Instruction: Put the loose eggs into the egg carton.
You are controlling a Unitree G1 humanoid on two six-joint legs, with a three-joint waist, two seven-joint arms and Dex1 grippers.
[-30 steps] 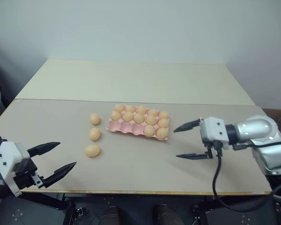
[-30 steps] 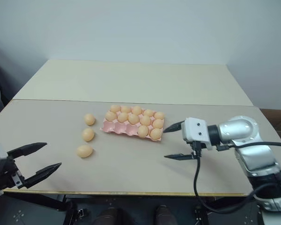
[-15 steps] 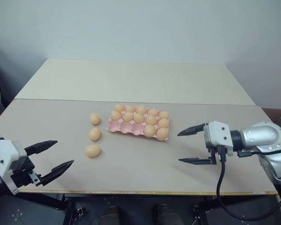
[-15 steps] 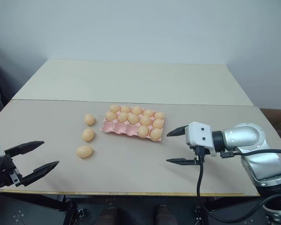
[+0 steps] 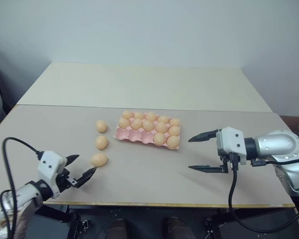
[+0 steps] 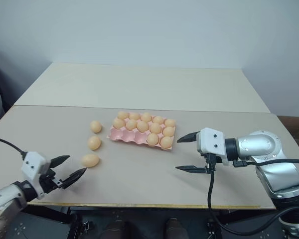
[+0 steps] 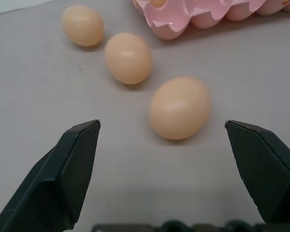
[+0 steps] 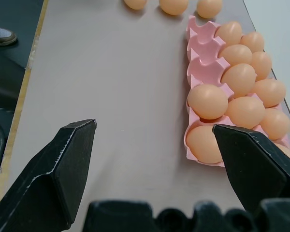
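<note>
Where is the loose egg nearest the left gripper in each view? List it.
Left eye view: loose egg, closest of three to left gripper.
Right eye view: the same egg.
Left wrist view: egg closest to camera.
Right wrist view: egg nearest table edge.
Landmark: pink egg carton.

a bare test room or lab: a plain beige bench (image 5: pixel 154 174) abutting a second cream bench (image 5: pixel 139 84), against a blank pale wall (image 5: pixel 149 30).

White-cased end effector (image 5: pixel 204 152), black fingers, silver forearm, black cable.
</note>
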